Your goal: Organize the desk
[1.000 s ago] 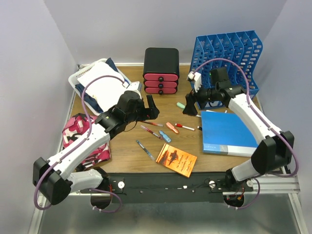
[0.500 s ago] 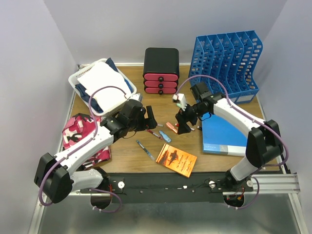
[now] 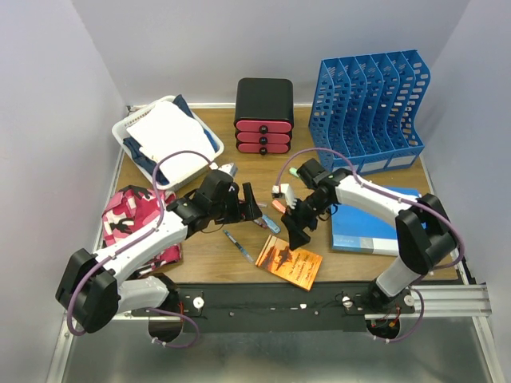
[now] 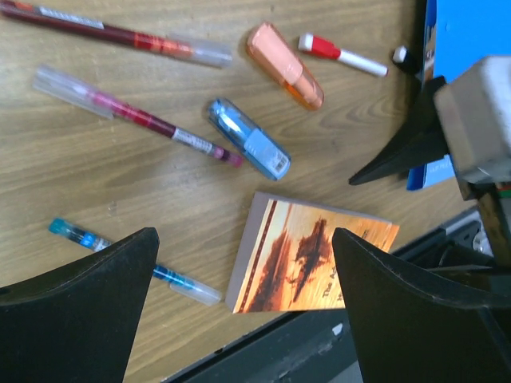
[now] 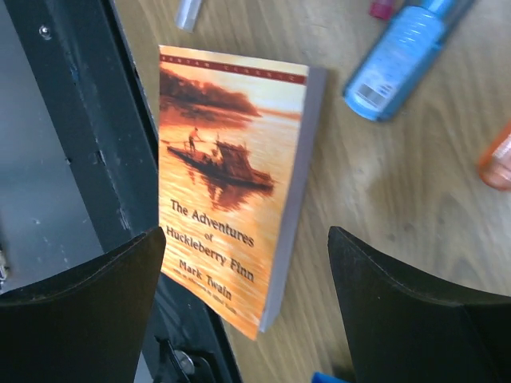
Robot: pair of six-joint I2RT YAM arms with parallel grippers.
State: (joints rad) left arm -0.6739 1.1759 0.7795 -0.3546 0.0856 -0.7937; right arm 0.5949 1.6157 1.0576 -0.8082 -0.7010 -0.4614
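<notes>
The desk (image 3: 209,257) is brown wood grain with a black rail (image 3: 263,302) along its front. An orange paperback book (image 3: 289,262) lies flat near that rail, one corner over it. My right gripper (image 3: 299,231) hovers just above the book (image 5: 227,175), open, its fingers astride the book's near end without touching it. My left gripper (image 3: 254,206) is open over loose pens, with nothing between its fingers. In the left wrist view, the book (image 4: 311,259) and a blue pen (image 4: 132,259) lie below the left gripper (image 4: 243,311).
A blue highlighter (image 4: 249,149), an orange one (image 4: 285,65), a red-and-white marker (image 4: 342,54) and two red pens (image 4: 136,116) lie mid-desk. A blue folder (image 3: 375,219) is at the right, a blue file rack (image 3: 371,88) and a black drawer unit (image 3: 264,116) behind. At the left are a white basket (image 3: 164,140) and pink cloth (image 3: 132,219).
My right arm swung from the file rack back and left, down over the book, its jaws narrowing slightly. My left gripper shifted back and down over the pens.
</notes>
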